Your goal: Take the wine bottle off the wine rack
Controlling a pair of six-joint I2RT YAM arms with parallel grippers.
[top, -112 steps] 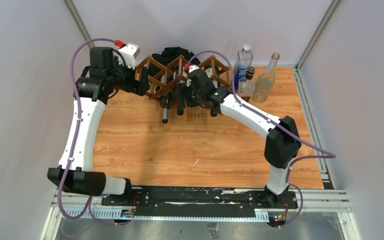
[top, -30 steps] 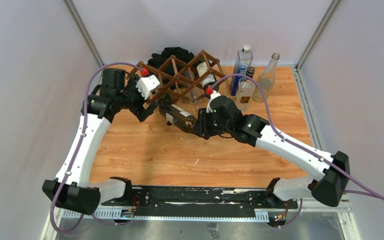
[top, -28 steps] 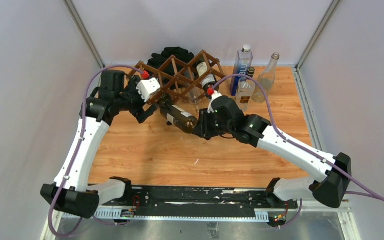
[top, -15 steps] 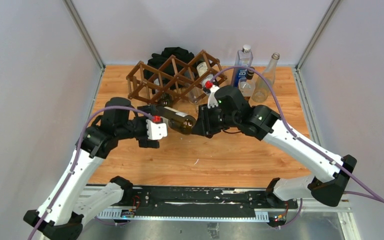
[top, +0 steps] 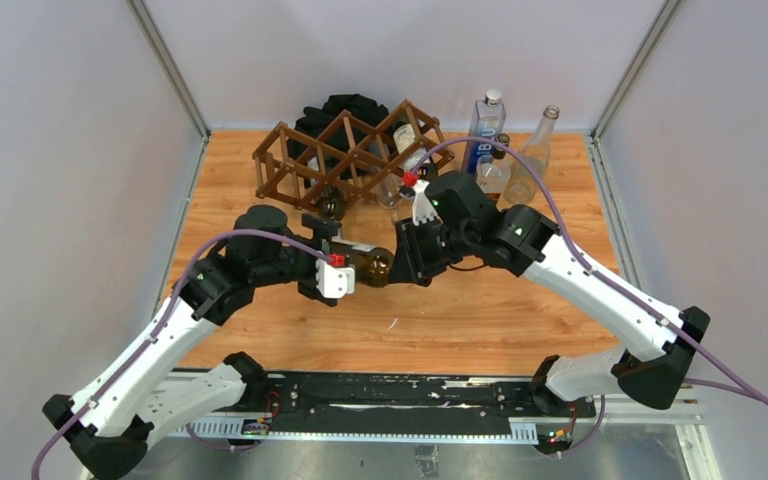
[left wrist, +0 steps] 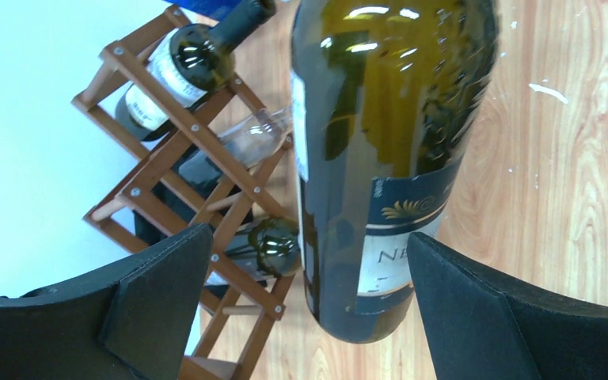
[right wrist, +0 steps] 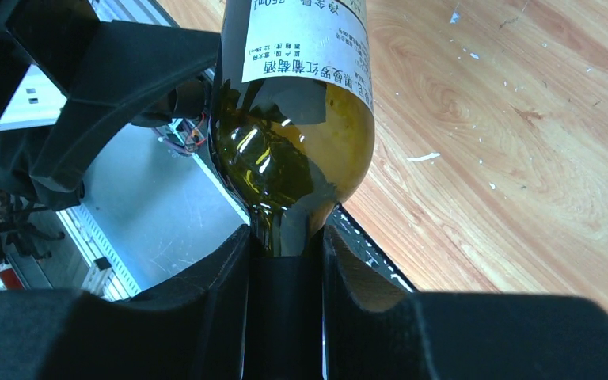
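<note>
The wine bottle, dark green glass with a blue and white label, hangs tilted above the table in front of the wine rack, clear of it. My right gripper is shut on its neck; the right wrist view shows the neck clamped between the jaws and the wine bottle reaching away. My left gripper is open, one finger on each side of the bottle's base. In the left wrist view the wine bottle sits between the pads without touching them.
The wine rack holds other bottles, one in its upper right cell. A black cloth heap lies behind it. A blue-labelled bottle, a clear bottle and a small bottle stand at the back right.
My left arm has swung from the rack's left end toward the front, and its open jaws now straddle the bottle's base. The right gripper has taken hold of the bottle and brought it forward.
</note>
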